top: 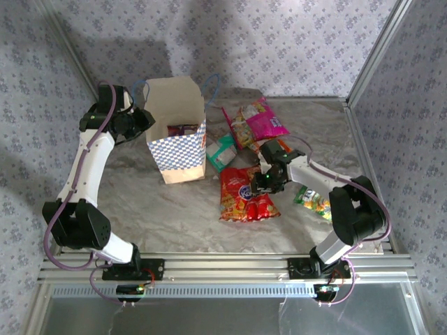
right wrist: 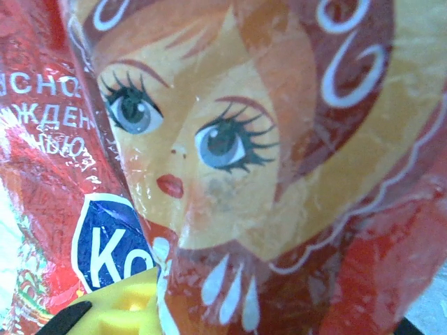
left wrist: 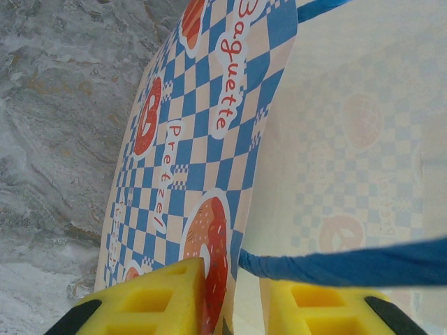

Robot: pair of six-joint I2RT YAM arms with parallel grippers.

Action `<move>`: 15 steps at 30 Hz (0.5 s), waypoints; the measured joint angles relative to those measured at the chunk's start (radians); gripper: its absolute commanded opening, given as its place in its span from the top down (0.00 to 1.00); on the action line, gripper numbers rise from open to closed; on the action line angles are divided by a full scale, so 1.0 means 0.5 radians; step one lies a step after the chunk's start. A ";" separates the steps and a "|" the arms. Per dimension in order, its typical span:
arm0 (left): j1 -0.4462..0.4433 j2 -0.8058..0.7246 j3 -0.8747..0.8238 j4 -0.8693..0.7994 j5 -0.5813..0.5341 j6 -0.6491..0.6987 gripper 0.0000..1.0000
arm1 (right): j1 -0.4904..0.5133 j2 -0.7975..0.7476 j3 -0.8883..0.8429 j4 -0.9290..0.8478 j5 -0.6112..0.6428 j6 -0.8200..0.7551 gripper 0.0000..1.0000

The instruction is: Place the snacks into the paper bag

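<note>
Step in hand, by my read: picking up the big red packet (top: 244,202) for the drop into the paper bag (top: 183,155). Right end effector (top: 267,183) sits on the packet's 2 o'clock edge. In the wrist view the film bulges up between the fingers (right wrist: 126,310), so it reads as clenched on the packet. Packet lies on the bench (top: 140,202), at 4 o'clock from the bag.

Left end effector (left wrist: 234,296) is part open around the bag wall at the bag's 9 o'clock side. One finger is outside on the checked print and one inside, with the blue cord handle (left wrist: 349,259) crossing above the inner one. Bag stands upright, mouth open.

Next move, as I judge it: lift clear of the bench, swing toward 10 o'clock, get over the mouth, release. Packet is large against that opening, so it likely needs to go in end-first, and floppy film may catch the rim. Left hold, once closed, should stop the bag tipping.

Contents: one dark packet (top: 183,130) visible in the bag, can't tell more. Loose on the bench:
- teal-white packet (top: 221,152), just beside the bag at its 3 o'clock
- magenta packet (top: 265,120), at 1 o'clock from the red one
- green-yellow packet (top: 314,202), at 3 o'clock from the red one
</note>
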 measured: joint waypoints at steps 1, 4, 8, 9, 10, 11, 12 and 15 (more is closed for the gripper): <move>0.000 0.000 0.001 0.000 0.000 0.001 0.73 | 0.006 -0.004 0.011 -0.012 0.007 -0.006 1.00; 0.000 0.000 0.011 -0.016 0.000 0.008 0.73 | 0.023 -0.021 0.032 -0.043 0.028 -0.016 1.00; 0.000 0.000 0.031 -0.037 0.001 0.014 0.73 | 0.040 -0.068 0.043 -0.075 0.051 -0.025 1.00; 0.000 0.000 0.032 -0.037 0.001 0.014 0.73 | 0.041 -0.076 0.050 -0.089 0.056 -0.029 1.00; 0.000 0.000 0.034 -0.037 0.001 0.014 0.73 | 0.044 -0.082 0.061 -0.104 0.060 -0.031 1.00; 0.000 0.000 0.034 -0.037 0.001 0.014 0.73 | 0.044 -0.089 0.074 -0.119 0.069 -0.034 1.00; 0.000 0.000 0.035 -0.037 0.002 0.014 0.73 | 0.044 -0.097 0.085 -0.131 0.073 -0.039 1.00; 0.000 0.000 0.036 -0.037 0.002 0.013 0.73 | 0.048 -0.127 0.114 -0.166 0.093 -0.053 1.00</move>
